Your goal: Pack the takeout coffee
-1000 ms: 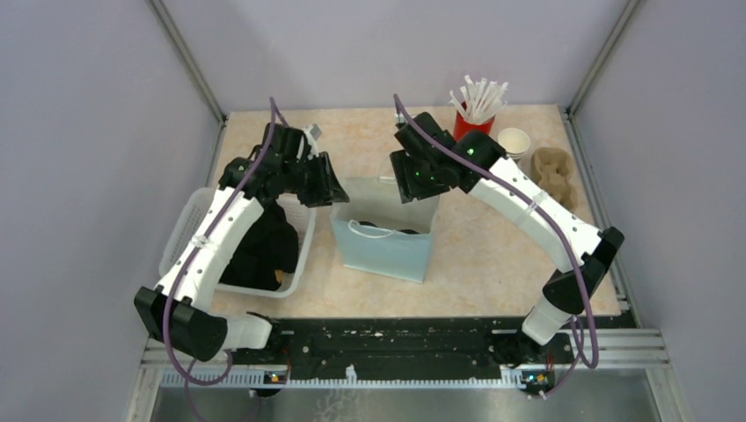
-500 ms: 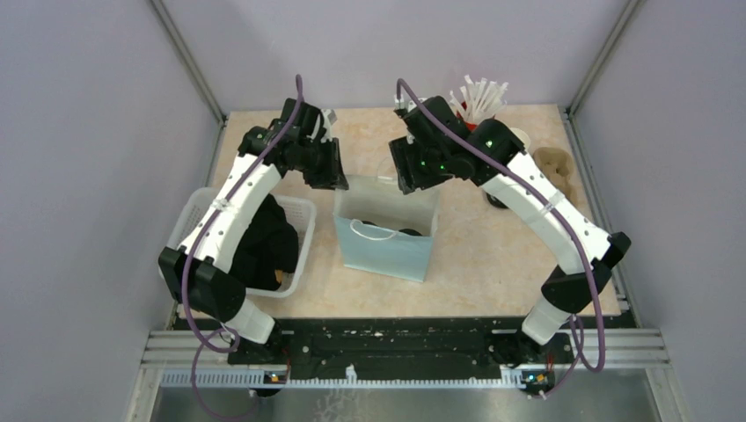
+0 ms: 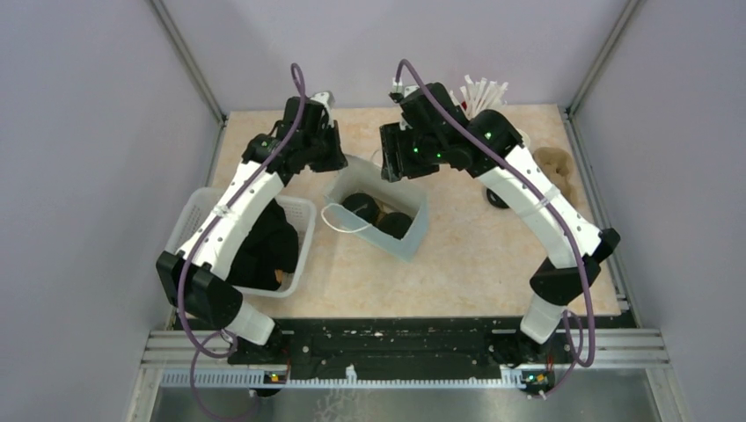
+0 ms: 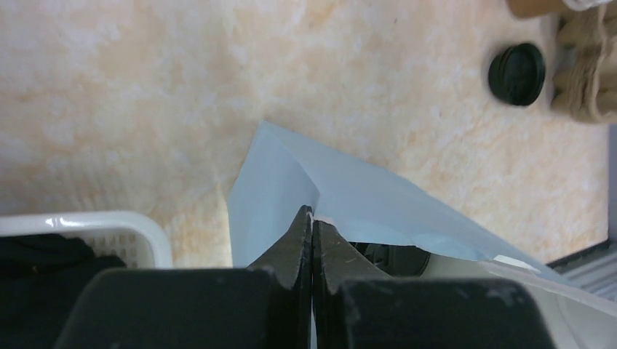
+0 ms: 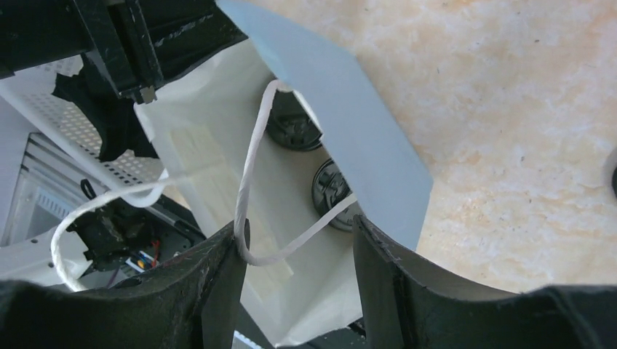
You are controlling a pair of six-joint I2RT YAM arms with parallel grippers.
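Observation:
The pale blue bag [image 3: 406, 236] stands mid-table, tipped so its mouth faces up. Two takeout coffee cups sit inside; only their black lids [image 3: 357, 207] [image 3: 393, 225] show. The same lids [image 5: 291, 129] [image 5: 331, 190] lie against the white lining in the right wrist view. My left gripper [image 3: 332, 161] is shut on the bag's far-left rim [image 4: 320, 190], fingertips pressed together on the paper. My right gripper [image 3: 398, 167] hangs open over the far rim. The white string handle [image 5: 249, 182] loops between its fingers [image 5: 225, 269], touching the left one.
A white basket [image 3: 187, 221] holding black cloth stands left of the bag. A loose black lid [image 3: 495, 199] and a brown pulp carrier [image 3: 556, 172] lie to the right. White straws [image 3: 479, 90] poke up behind the right arm.
The left gripper has shut on the bag's rim and pulled it toward the far side. The bag has tipped, baring both lids. The right gripper moved slightly left, still open.

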